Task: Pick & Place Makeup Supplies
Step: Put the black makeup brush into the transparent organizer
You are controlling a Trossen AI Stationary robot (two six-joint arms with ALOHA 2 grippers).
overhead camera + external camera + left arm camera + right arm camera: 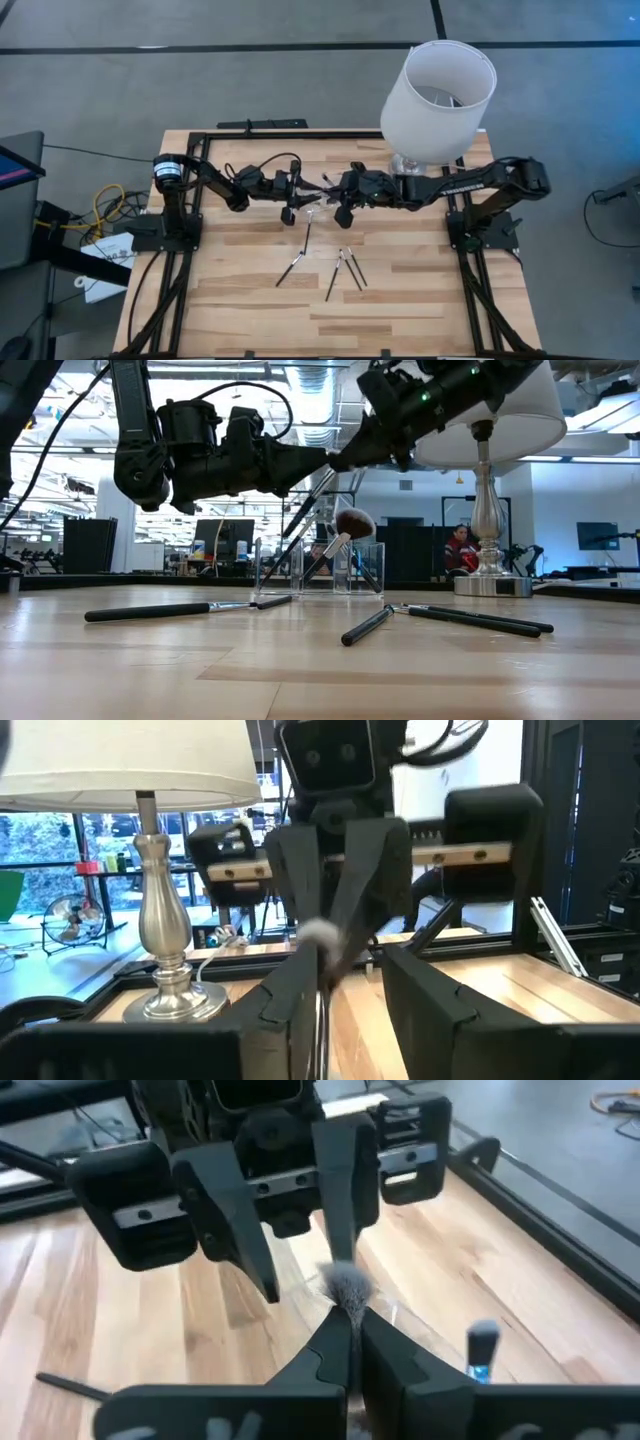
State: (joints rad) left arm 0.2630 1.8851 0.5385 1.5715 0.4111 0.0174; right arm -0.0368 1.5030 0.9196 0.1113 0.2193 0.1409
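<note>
My right gripper (347,1320) hangs above the table's middle, shut on a thin makeup brush (308,508). The brush's grey bristle tuft (346,1285) pokes out past the fingertips. Facing it from the left, my left gripper (345,970) is open, one finger on either side of the brush; whether it touches the brush I cannot tell. Several other black-handled brushes (340,272) lie flat on the wood nearer the table's near edge. A few more stand in a clear holder (320,572), among them one with a fluffy head (353,522). My right gripper pinches the brush between its two fingers just behind the bristle tuft (348,1302), coming tilted downward from the table's right. The brush is lifted clear. Its handle (295,525) slants down and away under my left gripper.
A lamp with a white shade (440,95) and a silver base (490,582) stands at the far right of the table, close to my right arm. A black frame (210,140) runs along the table's edges. The near half of the table holds only the loose brushes (170,610).
</note>
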